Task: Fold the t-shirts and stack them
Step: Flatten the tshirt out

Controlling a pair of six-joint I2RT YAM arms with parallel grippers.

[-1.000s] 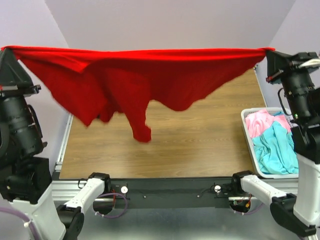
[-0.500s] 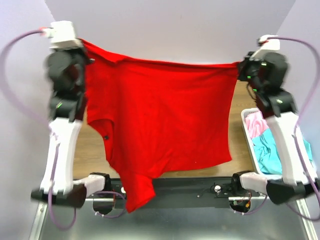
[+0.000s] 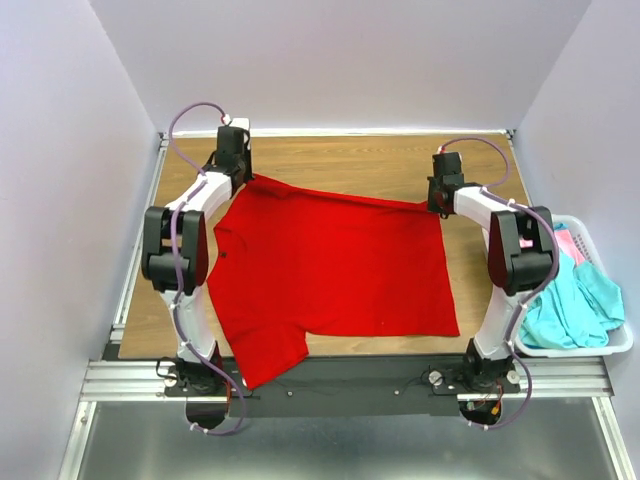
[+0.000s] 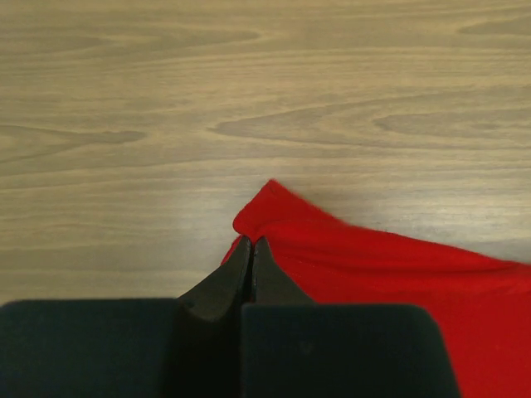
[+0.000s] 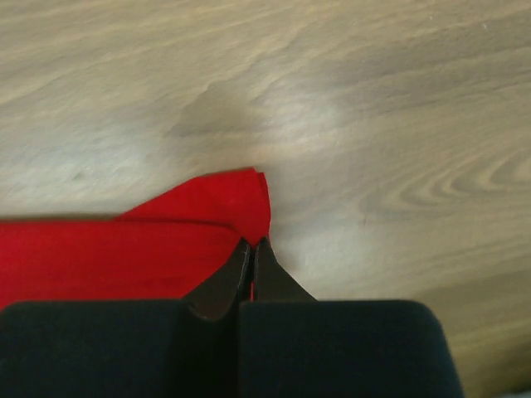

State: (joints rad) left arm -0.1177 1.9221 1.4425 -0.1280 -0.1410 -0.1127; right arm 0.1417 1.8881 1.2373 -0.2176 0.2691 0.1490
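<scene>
The bright red t-shirt (image 3: 330,265) lies spread flat on the wooden table (image 3: 330,160), one sleeve hanging over the near edge. My left gripper (image 3: 243,176) is shut on its far left corner, seen in the left wrist view (image 4: 251,240) pinching red cloth (image 4: 373,265). My right gripper (image 3: 433,205) is shut on its far right corner, also in the right wrist view (image 5: 252,242) with the red cloth (image 5: 124,249) to the left. Pink (image 3: 568,243) and teal t-shirts (image 3: 575,305) lie in the basket at right.
A white plastic laundry basket (image 3: 620,345) stands off the table's right edge. Purple walls enclose the back and sides. A metal rail (image 3: 340,378) runs along the near edge with both arm bases.
Both arms swung from high near the camera down and out to the far side of the table. The red shirt went from hanging stretched in the air to lying flat.
</scene>
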